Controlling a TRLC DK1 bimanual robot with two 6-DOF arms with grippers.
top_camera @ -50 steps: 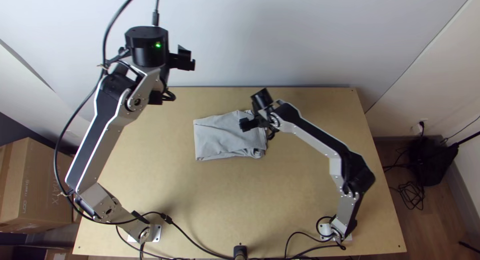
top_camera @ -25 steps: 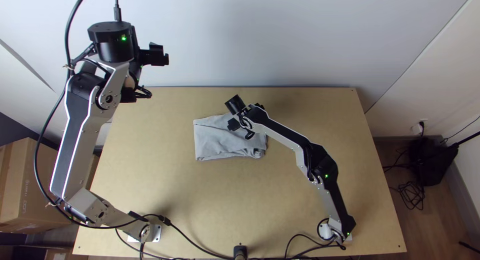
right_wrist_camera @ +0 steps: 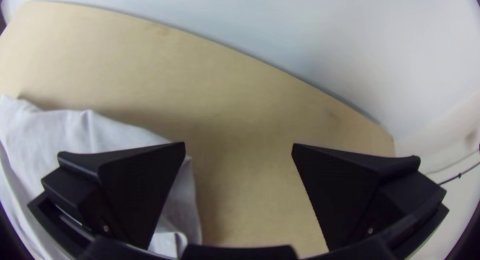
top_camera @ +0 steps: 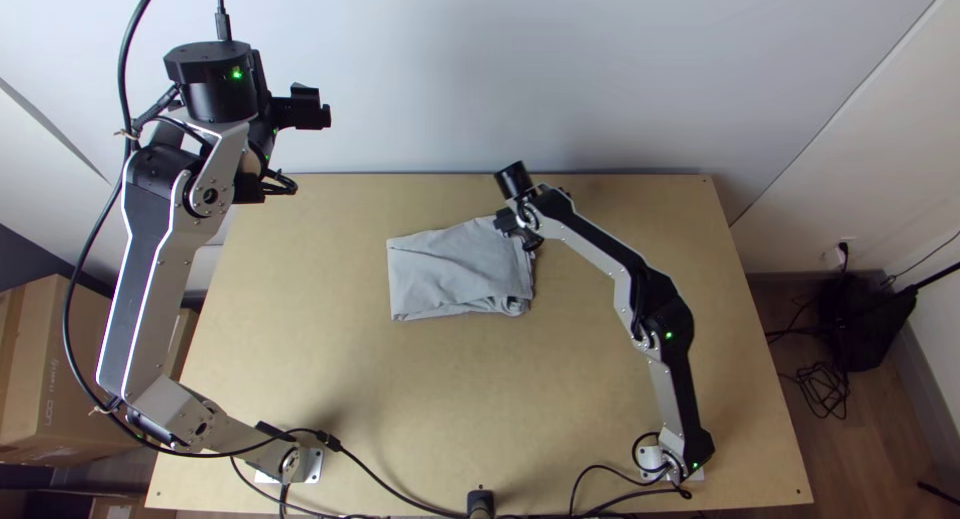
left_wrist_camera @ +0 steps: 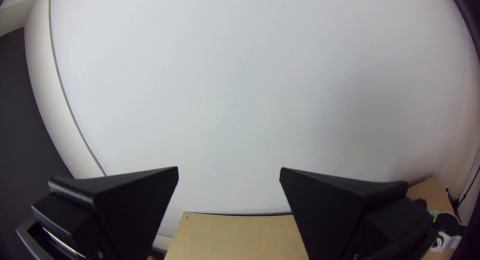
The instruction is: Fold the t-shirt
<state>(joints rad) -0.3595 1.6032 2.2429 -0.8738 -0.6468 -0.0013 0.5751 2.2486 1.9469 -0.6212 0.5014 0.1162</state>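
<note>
The left arm [top_camera: 148, 269] stands tall, its left gripper [top_camera: 312, 110] spread wide, empty. The right arm [top_camera: 597, 245] angles inward — right gripper [top_camera: 518, 217] also wide, empty, over the far right corner of the folded T-shirt [top_camera: 450, 274] on the table [top_camera: 480, 389].

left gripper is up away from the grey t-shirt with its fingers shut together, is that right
Not quite: the fingers are not shut together. The left wrist view shows the left gripper open, with a wide gap between its fingers. It is up away from the grey t-shirt, as you say.
</note>
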